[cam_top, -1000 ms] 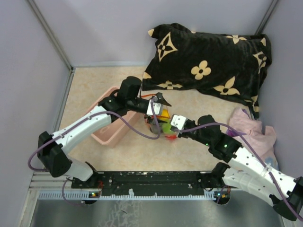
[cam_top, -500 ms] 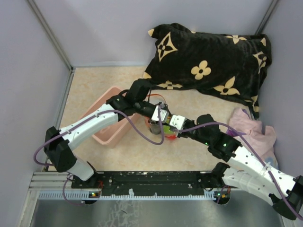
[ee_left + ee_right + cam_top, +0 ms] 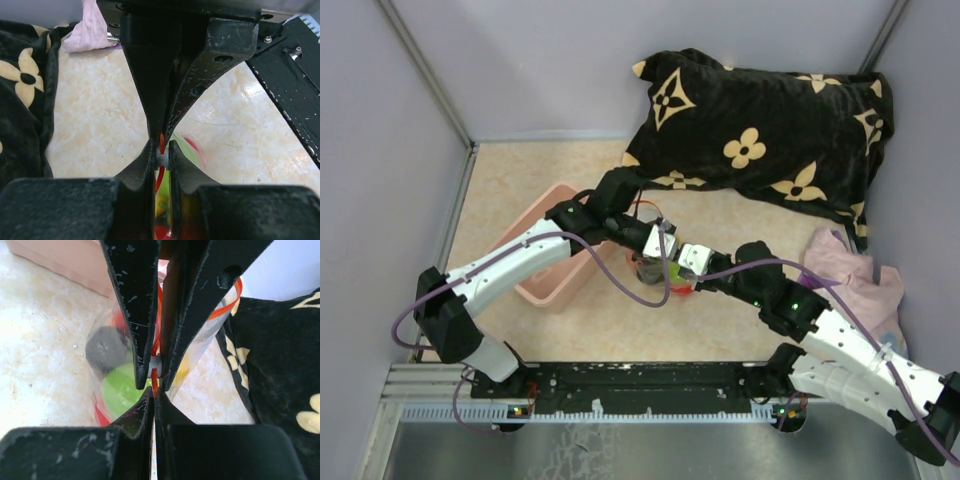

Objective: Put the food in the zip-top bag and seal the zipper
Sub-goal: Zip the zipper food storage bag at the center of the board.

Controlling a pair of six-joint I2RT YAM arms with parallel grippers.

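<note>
— Zip-top bag (image 3: 651,272): position?
— Mid-table, just right of the pink bin (image 3: 542,290), food (image 3: 120,390) inside. Wrist views alone show the grip: left gripper (image 3: 161,150) and right gripper (image 3: 153,395) both clamped tight on the zipper (image 3: 227,310).

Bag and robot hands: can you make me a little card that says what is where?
bag: clear, held at its mouth
food: inside bag; green piece, dark piece and a red one show
zipper: red strip, pinched by both grippers
left gripper: shut on zipper
right gripper: shut on zipper
bin: pink, left of bag
pillow: black with flowers, behind bag
</note>
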